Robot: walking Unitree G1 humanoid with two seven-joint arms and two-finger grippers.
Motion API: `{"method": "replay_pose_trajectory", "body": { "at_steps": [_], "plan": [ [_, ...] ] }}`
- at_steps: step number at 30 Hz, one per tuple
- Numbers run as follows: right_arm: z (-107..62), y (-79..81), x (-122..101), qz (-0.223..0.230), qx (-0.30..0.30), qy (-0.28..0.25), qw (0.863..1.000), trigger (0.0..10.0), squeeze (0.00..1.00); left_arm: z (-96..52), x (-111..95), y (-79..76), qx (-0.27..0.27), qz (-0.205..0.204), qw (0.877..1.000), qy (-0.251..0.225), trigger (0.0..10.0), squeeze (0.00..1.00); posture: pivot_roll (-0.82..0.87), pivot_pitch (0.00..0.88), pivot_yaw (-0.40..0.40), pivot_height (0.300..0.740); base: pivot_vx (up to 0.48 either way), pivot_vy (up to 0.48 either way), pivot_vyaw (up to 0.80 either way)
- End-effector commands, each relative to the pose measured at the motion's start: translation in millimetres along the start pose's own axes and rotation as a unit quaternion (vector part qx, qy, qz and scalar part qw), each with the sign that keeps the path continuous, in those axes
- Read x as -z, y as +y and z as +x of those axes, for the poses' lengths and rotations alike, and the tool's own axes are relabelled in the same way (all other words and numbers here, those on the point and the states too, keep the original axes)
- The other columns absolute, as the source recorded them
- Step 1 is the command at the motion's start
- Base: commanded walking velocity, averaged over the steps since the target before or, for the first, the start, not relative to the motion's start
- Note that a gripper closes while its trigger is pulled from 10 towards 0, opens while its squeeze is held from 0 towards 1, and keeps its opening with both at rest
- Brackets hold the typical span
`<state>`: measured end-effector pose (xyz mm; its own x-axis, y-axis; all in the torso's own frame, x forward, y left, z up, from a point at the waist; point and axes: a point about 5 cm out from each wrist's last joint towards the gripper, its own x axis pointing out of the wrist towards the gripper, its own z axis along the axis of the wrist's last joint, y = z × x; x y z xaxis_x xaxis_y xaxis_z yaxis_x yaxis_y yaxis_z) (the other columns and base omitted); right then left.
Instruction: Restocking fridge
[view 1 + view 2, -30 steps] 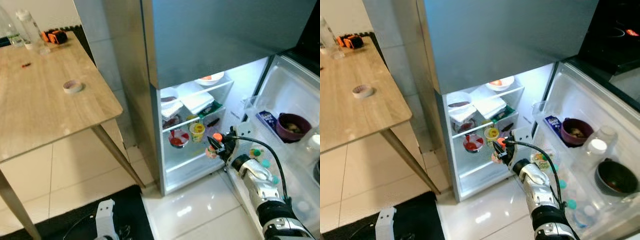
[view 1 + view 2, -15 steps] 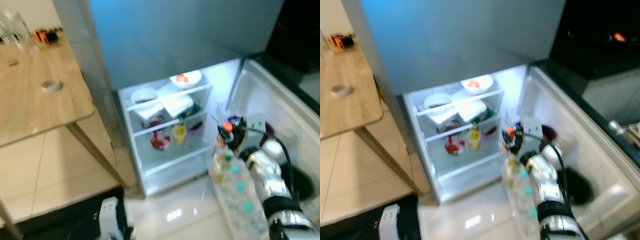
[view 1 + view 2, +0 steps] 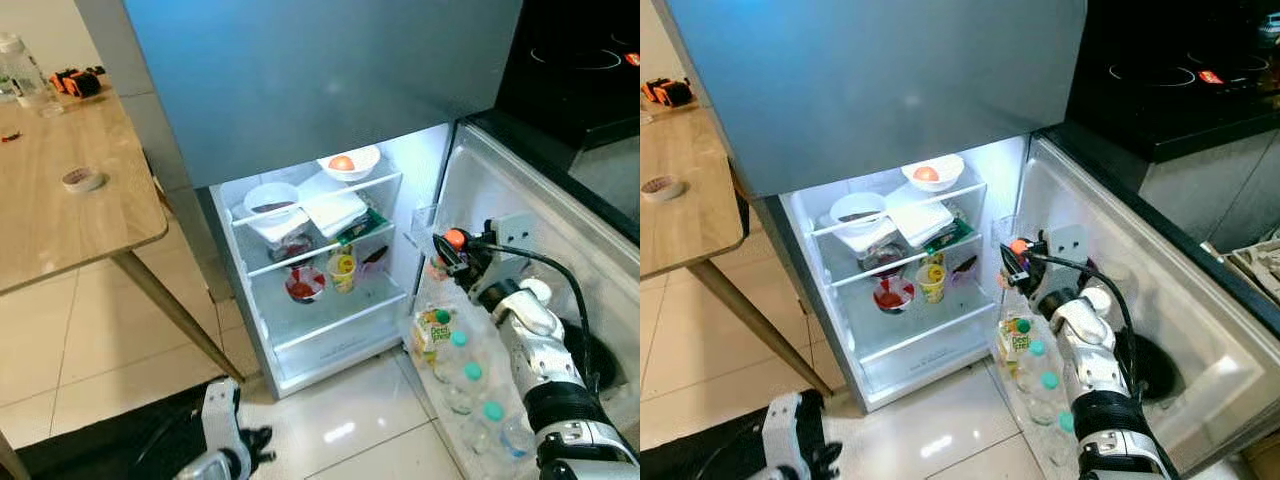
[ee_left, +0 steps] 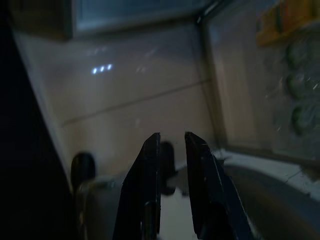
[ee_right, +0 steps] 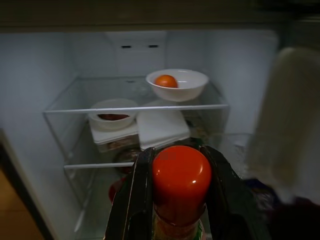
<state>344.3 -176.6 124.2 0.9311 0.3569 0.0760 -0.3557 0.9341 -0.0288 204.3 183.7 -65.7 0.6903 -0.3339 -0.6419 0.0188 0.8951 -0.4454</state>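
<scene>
While right gripper clamps bottle — beside door shelf

Your right tool sits at the mouth of the open fridge, clamped on a bottle by its cap. Ahead of the tool, on the top shelf, stands a bowl with a fruit in it. One shelf lower, a second bowl sits beside a flat container. Below the tool, the door rack carries a carton and what look like several bottles in a row. Well off to the tool's left stands the surface, with a tape roll on it. Your left tool hangs near the floor.
</scene>
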Motion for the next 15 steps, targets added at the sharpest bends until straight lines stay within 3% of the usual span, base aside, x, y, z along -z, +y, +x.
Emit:
{"method": "replay_pose_trajectory", "body": {
  "at_steps": [1, 10, 15],
  "plan": [
    [7.9, 8.4, -9, -0.005, -0.019, -0.011, 1.0, 10.0, 0.0, 2.3, -11, -2.6, 0.014, 0.014, 1.0, -0.018, 10.0, 0.0, -0.05, 0.0, 0.017, 0.74, 0.0, 0.0, 0.0],
    [20.5, 25.9, -22, -0.001, -0.04, -0.026, 0.999, 10.0, 0.0, 12.4, -45, -23.1, 0.089, 0.045, 0.993, -0.068, 10.0, 0.0, -0.05, 0.0, 0.016, 0.74, 0.0, 0.0, 0.0],
    [42.1, 9.9, -36, -0.042, 0.037, 0.003, 0.998, 10.0, 0.0, 16.3, -87, -51.3, 0.201, 0.108, 0.965, -0.13, 10.0, 0.0, -0.04, 0.0, 0.012, 0.74, 0.0, 0.0, 0.0]
  ]
}}
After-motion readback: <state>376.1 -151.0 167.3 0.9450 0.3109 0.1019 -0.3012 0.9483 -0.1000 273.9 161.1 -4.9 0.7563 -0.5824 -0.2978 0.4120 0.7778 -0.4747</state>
